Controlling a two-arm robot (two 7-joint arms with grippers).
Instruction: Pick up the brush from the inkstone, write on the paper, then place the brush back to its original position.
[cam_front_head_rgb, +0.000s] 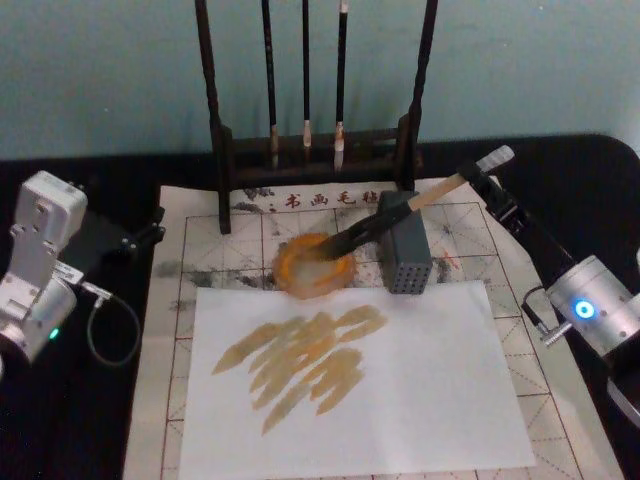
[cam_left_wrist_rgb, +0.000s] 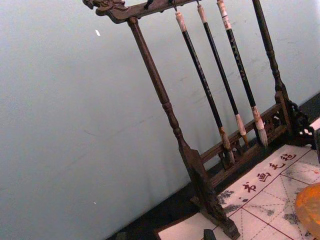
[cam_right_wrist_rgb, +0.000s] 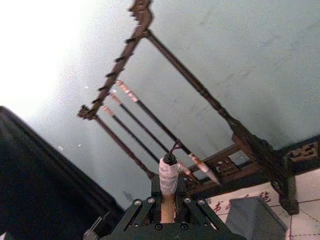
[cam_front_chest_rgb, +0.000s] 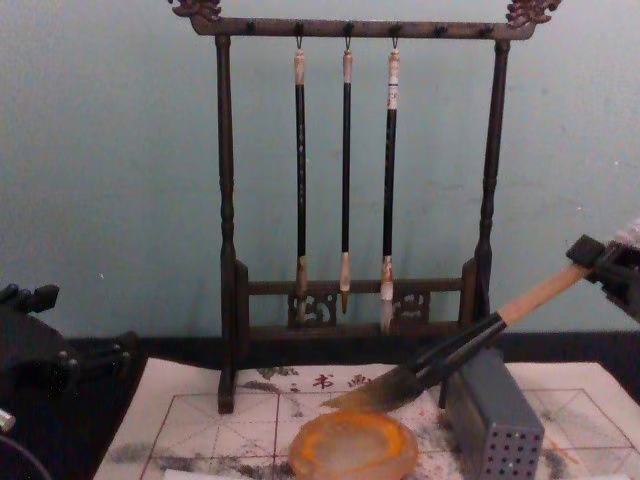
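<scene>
The brush (cam_front_head_rgb: 365, 232) slants from the orange-brown inkstone (cam_front_head_rgb: 296, 278) up to the right, its dark tip over the dish and its shaft crossing the top of the grey block (cam_front_head_rgb: 408, 255). In the chest view the brush (cam_front_chest_rgb: 455, 352) hangs with its tip just above the inkstone (cam_front_chest_rgb: 352, 446). My right gripper (cam_front_head_rgb: 478, 180) is shut on the tan handle near the white-wrapped end. The right wrist view has the brush end (cam_right_wrist_rgb: 168, 174) between the fingers (cam_right_wrist_rgb: 199, 204). The gridded paper (cam_front_head_rgb: 200, 262) lies under everything. My left gripper (cam_front_head_rgb: 148, 234) hovers at the paper's left edge.
A white sheet (cam_front_head_rgb: 440, 400) with tan-brown strokes lies on the gridded paper, in front of the inkstone. A dark wooden rack (cam_front_head_rgb: 222, 150) with three thin hanging brushes (cam_front_chest_rgb: 346, 170) stands at the back. Black tabletop flanks the paper on both sides.
</scene>
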